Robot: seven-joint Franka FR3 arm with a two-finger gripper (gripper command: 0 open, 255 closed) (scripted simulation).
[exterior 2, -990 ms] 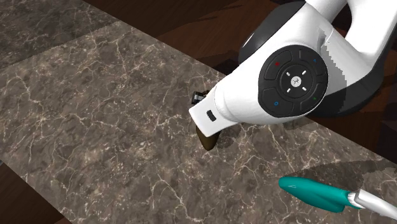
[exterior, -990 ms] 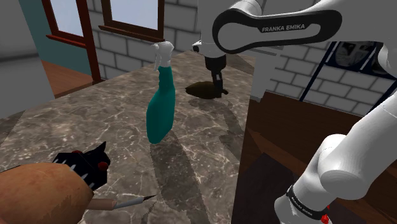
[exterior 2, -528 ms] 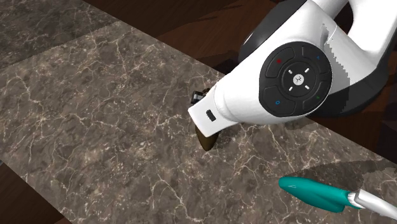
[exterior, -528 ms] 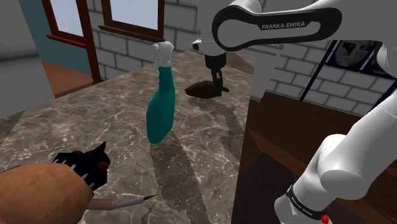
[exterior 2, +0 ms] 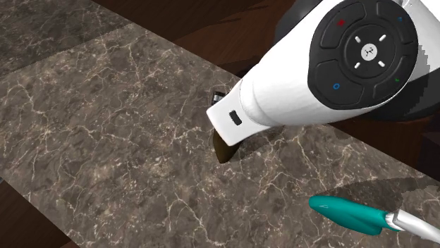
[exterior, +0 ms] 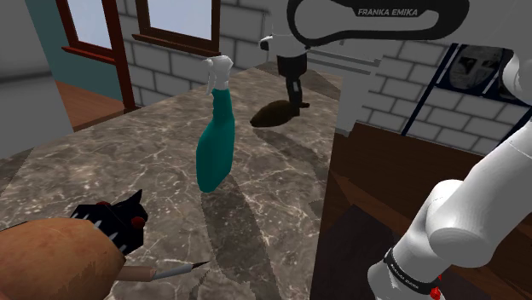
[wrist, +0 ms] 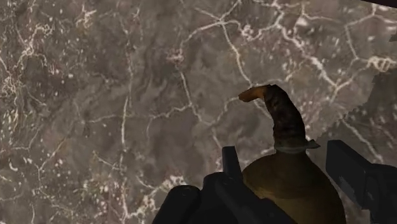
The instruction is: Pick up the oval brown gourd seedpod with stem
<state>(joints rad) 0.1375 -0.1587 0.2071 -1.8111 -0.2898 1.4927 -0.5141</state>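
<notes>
In the shoulder view, the brown gourd seedpod (exterior: pixel 271 115) shows as a dark shape near the desk's (exterior: pixel 256 196) far edge, just under the claw (exterior: pixel 296 95), well beyond the teal spray bottle (exterior: pixel 213 149).

In the second exterior view, the gourd peeks from beneath the white hand, low over the marble.

In the wrist view, the gourd's rounded body sits squarely between the two fingers, which appear clamped on its sides. Its curved stem (wrist: pixel 280 118) points out past the fingertips, so the next move looks like a straight lift.
</notes>
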